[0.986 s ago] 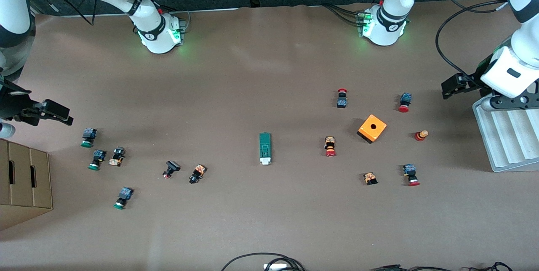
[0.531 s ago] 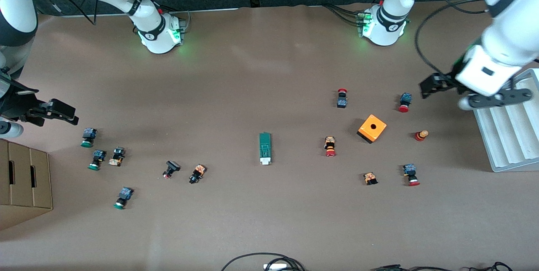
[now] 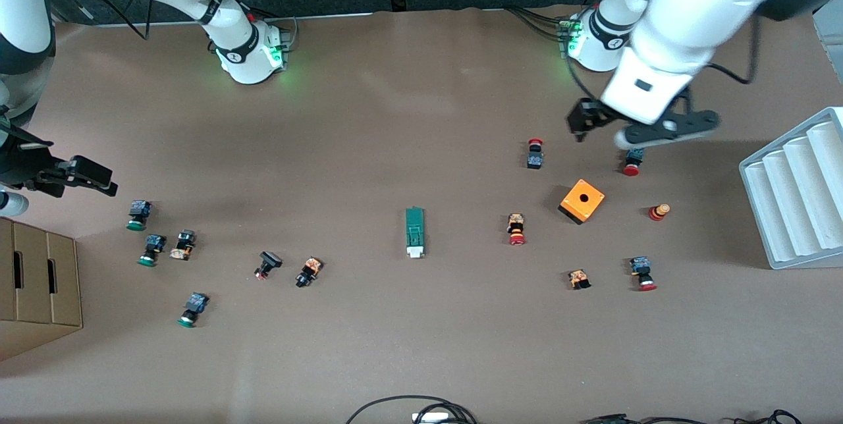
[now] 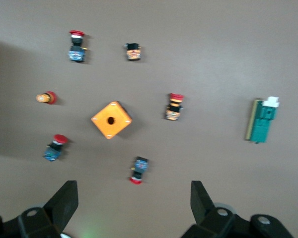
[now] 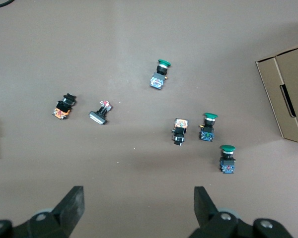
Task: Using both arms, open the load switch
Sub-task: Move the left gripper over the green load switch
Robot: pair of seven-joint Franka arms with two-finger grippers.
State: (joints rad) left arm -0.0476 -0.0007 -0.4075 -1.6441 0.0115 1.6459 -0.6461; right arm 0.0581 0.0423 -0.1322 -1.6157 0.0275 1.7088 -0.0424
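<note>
A brown table seen from above. At the right arm's end, a tan cardboard box (image 3: 36, 286) sits at the table's edge. The right arm's black two-finger gripper (image 3: 82, 176) hangs above bare table just beside it, its fingers (image 5: 72, 206) spread wide and holding nothing. Green-capped push buttons (image 3: 153, 247) lie scattered near it. In the middle of the table lies the load switch (image 3: 414, 232): a narrow dark-green rectangular block with a ribbed middle and a white end piece toward the front camera, untouched. Toward the left arm's end sit red-capped push buttons (image 3: 516, 229) and an orange cube with a hole (image 3: 582, 201). The left arm's black gripper (image 3: 583, 122) hovers over the red buttons, fingers (image 4: 64, 203) wide apart and empty. A grey ridged tray (image 3: 793, 190) sits at that end.
</note>
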